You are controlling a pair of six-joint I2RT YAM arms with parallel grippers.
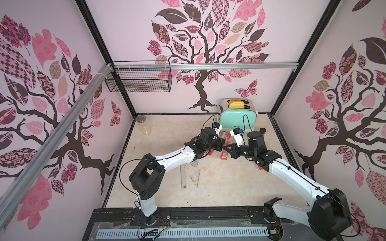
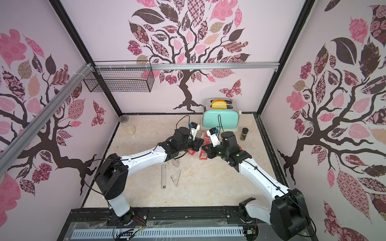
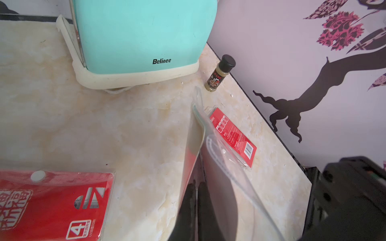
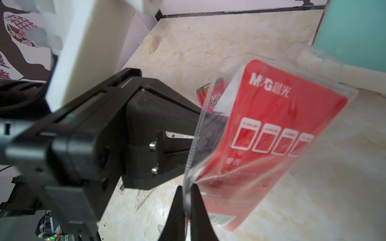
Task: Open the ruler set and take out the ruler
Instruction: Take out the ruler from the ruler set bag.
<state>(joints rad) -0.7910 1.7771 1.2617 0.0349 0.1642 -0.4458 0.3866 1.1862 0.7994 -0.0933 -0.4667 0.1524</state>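
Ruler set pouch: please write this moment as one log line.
ruler set pouch: held up; left fingers: shut on it; right fingers: shut on it

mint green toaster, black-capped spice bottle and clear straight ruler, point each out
mint green toaster (image 1: 238, 121), in a top view, on its front panel
black-capped spice bottle (image 2: 244, 136), in a top view, on its labelled body
clear straight ruler (image 1: 183, 177), in a top view, at its middle

Three red pouches (image 3: 52, 202), one ruler (image 1: 183, 176), one set square (image 1: 196, 178), one protractor (image 2: 175, 162), one toaster (image 1: 238, 120), one spice bottle (image 2: 244, 134)
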